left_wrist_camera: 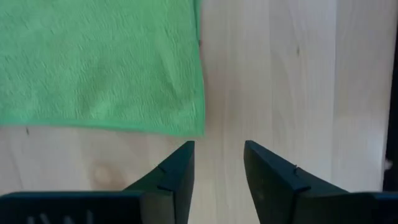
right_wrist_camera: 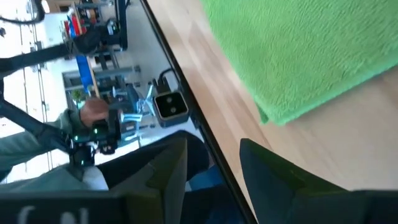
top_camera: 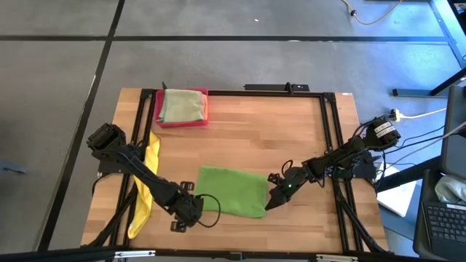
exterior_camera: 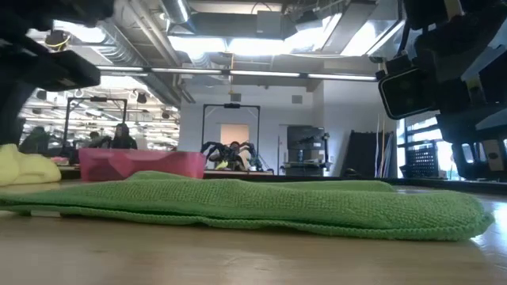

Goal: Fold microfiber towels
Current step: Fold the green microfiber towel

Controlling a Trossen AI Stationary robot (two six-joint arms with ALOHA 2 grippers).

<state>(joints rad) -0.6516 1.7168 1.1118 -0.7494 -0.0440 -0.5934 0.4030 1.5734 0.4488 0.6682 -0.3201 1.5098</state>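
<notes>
The bright green towel [top_camera: 233, 191] lies flat on the wooden worktop [top_camera: 277, 138], folded into a rough rectangle, and serves as the landmark for all else. The left gripper [top_camera: 191, 212] sits just off the towel's near left corner, apart from the cloth — its wrist view shows the two dark fingers [left_wrist_camera: 177, 177] parted over bare wood with nothing between them, the towel's edge [left_wrist_camera: 99, 62] lying just ahead. The right gripper [top_camera: 275, 195] stands at the towel's right edge, beside the near right corner; its fingers [right_wrist_camera: 273, 171] are likewise spread and empty, the green corner [right_wrist_camera: 298, 56] close in front but not grasped. Behind the towel, toward the worktop's far left, a pink-red tray [top_camera: 182, 120] holds a pale olive-green towel [top_camera: 182, 105], folded. To the left of the bright green towel — beyond the left arm — a yellow towel [top_camera: 143, 191] lies in a long crumpled strip along the worktop's left edge. The low view shows the green towel [exterior_camera: 253, 206] lying low and slightly rumpled.
</notes>
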